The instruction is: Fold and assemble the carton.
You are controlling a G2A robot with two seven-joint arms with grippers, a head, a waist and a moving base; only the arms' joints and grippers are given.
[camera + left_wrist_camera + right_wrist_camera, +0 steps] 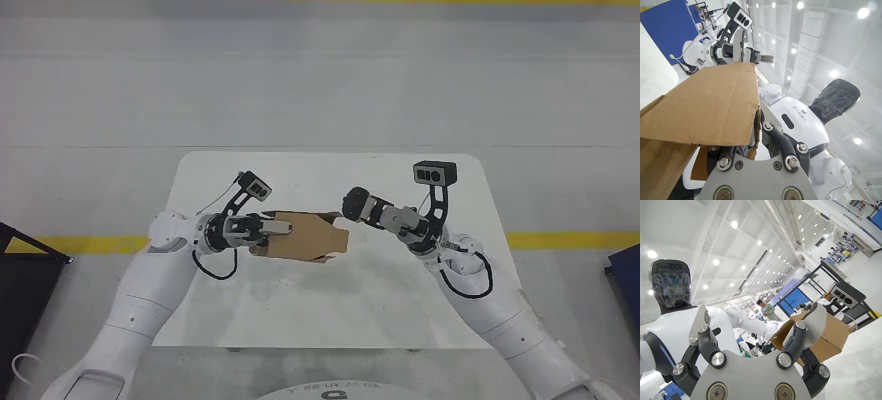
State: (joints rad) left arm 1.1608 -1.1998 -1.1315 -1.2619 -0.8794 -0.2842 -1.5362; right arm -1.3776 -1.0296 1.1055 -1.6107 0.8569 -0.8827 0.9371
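A brown carton point(305, 238) is held partly folded over the middle of the white table point(400, 300). My left gripper point(275, 229) is at its left end, shut on one cardboard wall. In the left wrist view the carton point(711, 106) fills the foreground and a flap edge runs between the gripper's fingers point(772, 121). My right gripper point(350, 205) hovers at the carton's far right corner, open. In the right wrist view its fingers point(700, 317) are spread wide, and one overlaps the carton point(832, 336); I cannot tell if it touches. The right gripper point(764, 57) also shows beyond the carton's far edge.
Bare tabletop surrounds the carton, except where my arms reach in. A black frame point(25, 262) stands on the floor left of the table. A dark blue object point(625, 268) sits at the right edge. A yellow floor line point(560, 240) runs behind the table.
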